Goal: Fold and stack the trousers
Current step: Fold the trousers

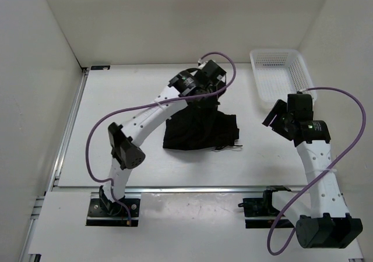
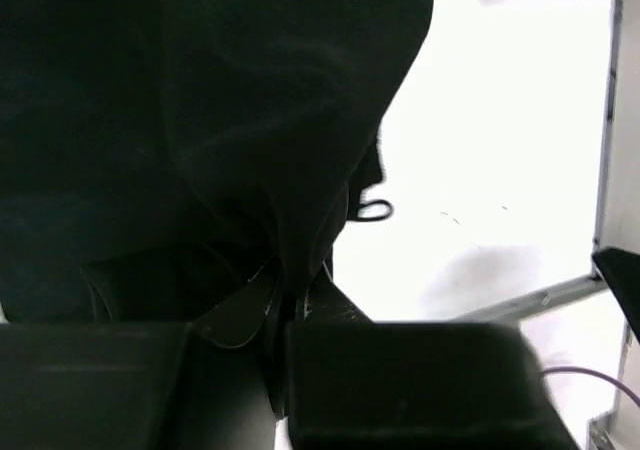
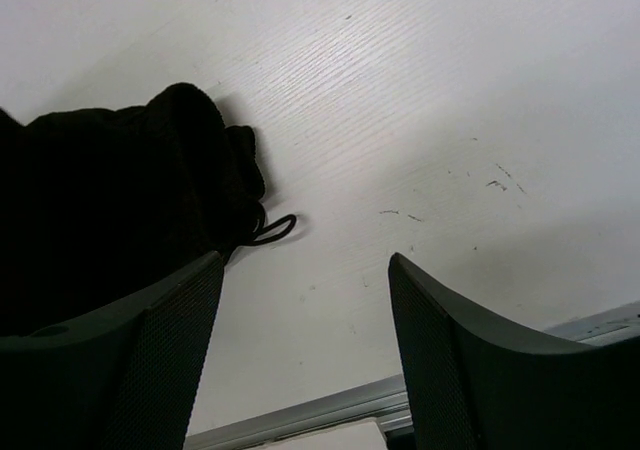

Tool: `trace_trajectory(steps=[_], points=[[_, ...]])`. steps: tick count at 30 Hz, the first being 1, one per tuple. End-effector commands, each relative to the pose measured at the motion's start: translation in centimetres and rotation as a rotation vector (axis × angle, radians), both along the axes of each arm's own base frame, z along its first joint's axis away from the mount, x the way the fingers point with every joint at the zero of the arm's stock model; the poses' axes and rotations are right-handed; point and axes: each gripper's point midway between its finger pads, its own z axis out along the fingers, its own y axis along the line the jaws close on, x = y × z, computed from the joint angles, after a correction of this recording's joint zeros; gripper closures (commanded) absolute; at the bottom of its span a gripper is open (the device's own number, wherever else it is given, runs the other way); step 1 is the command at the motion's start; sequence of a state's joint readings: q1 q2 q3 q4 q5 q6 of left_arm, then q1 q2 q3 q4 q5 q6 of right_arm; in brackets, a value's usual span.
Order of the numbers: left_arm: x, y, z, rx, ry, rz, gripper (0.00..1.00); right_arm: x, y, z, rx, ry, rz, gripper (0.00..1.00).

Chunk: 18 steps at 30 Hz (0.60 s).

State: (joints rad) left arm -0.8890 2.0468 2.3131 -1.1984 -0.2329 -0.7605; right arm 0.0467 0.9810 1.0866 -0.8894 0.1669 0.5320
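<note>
The black trousers [image 1: 201, 132] lie bunched at the middle of the table, with one part pulled up toward the far side. My left gripper [image 1: 205, 94] is shut on that raised cloth; in the left wrist view the trousers [image 2: 200, 120] hang from between the closed fingers [image 2: 330, 305]. My right gripper [image 1: 273, 117] is open and empty, held above the table to the right of the trousers. In the right wrist view the trousers [image 3: 110, 210] lie at the left, with their black cord [image 3: 272, 230] on the table.
A white mesh basket [image 1: 281, 73] stands at the far right. White walls close the table on the left, back and right. A metal rail [image 1: 70, 128] runs along the left edge, another along the near edge.
</note>
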Motion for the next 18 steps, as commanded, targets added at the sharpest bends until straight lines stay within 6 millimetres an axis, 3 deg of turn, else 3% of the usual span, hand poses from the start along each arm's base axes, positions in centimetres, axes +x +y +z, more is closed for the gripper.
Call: trace_trajectory(steps=[1, 2, 4, 6, 10, 11, 12, 13, 14, 15, 17, 18], points=[[-0.3, -3.2, 0.4, -0.089, 0.019, -0.058, 0.83, -0.7, -1.2, 2.4, -0.060, -0.050, -0.012, 0.27], [-0.5, -4.2, 0.4, -0.106, 0.026, -0.107, 0.56, -0.7, -1.3, 3.1, -0.066, -0.073, -0.020, 0.27], [-1.3, -5.4, -0.9, -0.112, 0.082, -0.177, 0.26, -1.2, -1.8, 3.3, -0.088, -0.068, -0.026, 0.27], [-1.3, -5.3, 0.3, -0.122, 0.061, -0.189, 0.00, -1.2, -1.8, 3.3, -0.095, -0.067, -0.020, 0.27], [-0.5, -2.8, 3.3, -0.131, -0.006, -0.156, 0.00, -1.1, -1.0, 3.1, -0.063, -0.068, 0.011, 0.27], [-0.4, -1.5, 5.3, -0.155, -0.043, -0.137, 0.00, -1.1, -0.6, 3.0, -0.052, -0.067, 0.036, 0.30], [0.6, 0.1, 4.6, -0.128, -0.040, -0.116, 0.01, -0.7, -0.1, 3.1, -0.040, -0.074, 0.062, 0.37], [0.9, 1.4, 4.4, -0.119, -0.032, -0.095, 0.06, -0.1, 1.4, 3.4, 0.006, -0.103, 0.143, 0.65], [1.0, 2.9, 5.2, -0.117, -0.051, -0.087, 0.13, 0.2, 2.4, 3.4, 0.031, -0.107, 0.194, 0.84], [1.9, 5.3, 2.7, -0.042, -0.021, -0.034, 0.29, 0.5, 3.8, 2.7, 0.051, -0.087, 0.247, 0.97], [2.0, 7.5, 1.6, -0.006, -0.008, -0.001, 0.45, 1.3, 5.7, 2.2, 0.064, -0.086, 0.301, 1.00], [2.1, 8.8, -1.0, 0.048, 0.043, 0.011, 0.58, 1.7, 7.8, 1.8, 0.067, -0.068, 0.362, 1.00]])
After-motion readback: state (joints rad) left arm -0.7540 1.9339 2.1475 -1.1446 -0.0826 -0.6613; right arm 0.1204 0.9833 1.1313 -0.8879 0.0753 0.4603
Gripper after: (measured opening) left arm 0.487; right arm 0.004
